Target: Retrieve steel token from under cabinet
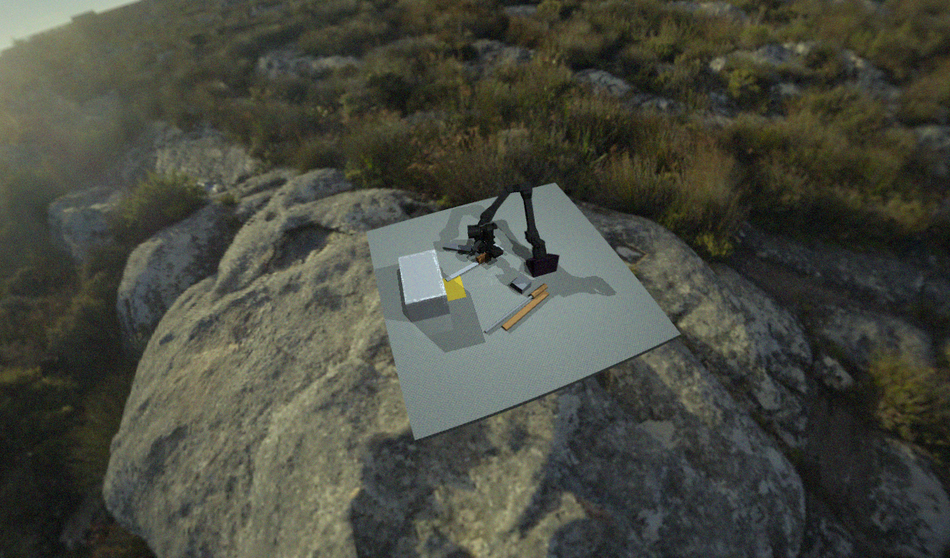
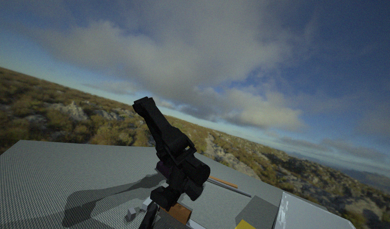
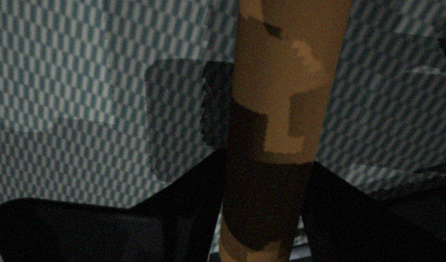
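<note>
My gripper (image 1: 486, 257) (image 3: 261, 161) is shut on the orange-brown handle of a flat-bladed tool; the handle (image 2: 179, 212) (image 3: 281, 73) runs between both fingers in the wrist view. The tool's pale grey blade (image 1: 462, 271) (image 2: 195, 225) points toward the cabinet, its far end close to the cabinet's front edge and the yellow area's corner. The cabinet (image 1: 422, 276) (image 2: 310, 212) is a pale box at the table's left. The yellow marked area (image 1: 455, 288) (image 2: 244, 225) lies in front of it. The steel token is not visible; the vent slots cannot be made out.
A grey block (image 1: 520, 284) lies before the arm's base (image 1: 542, 264). Beside it lie a thin grey rod (image 1: 507, 315) with an orange handle and an orange strip (image 1: 525, 311). A dark long tool (image 1: 456, 249) (image 2: 149, 216) and small grey blocks (image 2: 130, 213) (image 2: 146, 204) lie near the gripper.
</note>
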`<state>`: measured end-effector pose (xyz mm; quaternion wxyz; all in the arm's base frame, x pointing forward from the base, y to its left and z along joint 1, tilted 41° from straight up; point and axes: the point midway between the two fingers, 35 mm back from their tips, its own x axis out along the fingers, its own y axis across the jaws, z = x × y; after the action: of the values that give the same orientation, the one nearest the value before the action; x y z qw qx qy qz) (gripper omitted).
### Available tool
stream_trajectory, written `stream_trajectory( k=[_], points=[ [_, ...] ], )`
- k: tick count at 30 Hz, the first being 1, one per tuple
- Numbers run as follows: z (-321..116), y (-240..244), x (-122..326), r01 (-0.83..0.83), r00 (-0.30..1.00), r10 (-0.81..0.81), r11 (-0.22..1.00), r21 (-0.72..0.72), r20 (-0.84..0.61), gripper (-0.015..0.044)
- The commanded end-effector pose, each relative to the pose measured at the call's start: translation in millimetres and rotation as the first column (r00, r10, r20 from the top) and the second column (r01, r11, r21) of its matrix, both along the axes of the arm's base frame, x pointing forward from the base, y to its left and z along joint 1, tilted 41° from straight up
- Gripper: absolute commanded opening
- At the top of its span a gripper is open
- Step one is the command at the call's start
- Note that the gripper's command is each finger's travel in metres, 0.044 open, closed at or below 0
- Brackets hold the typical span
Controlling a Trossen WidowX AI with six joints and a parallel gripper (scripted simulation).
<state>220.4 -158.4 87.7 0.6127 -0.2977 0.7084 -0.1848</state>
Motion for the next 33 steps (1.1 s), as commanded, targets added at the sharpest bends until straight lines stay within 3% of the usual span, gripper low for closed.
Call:
stream_trajectory(
  k=[1,6,11,14,33],
  points=[
    [0.0,0.0,0.0,0.0,1.0,0.0,1.0,0.0,0.0,0.0079],
    [0.1,0.0,0.0,0.0,1.0,0.0,1.0,0.0,0.0,0.02],
    [0.2,-0.1,0.0,0.0,1.0,0.0,1.0,0.0,0.001,0.02],
    [0.1,0.0,0.0,-0.001,1.0,0.001,1.0,-0.005,0.002,0.027],
    [-3.2,-3.4,-4.1,-0.004,1.0,0.004,1.0,-0.005,-0.001,0.027]
  ],
)
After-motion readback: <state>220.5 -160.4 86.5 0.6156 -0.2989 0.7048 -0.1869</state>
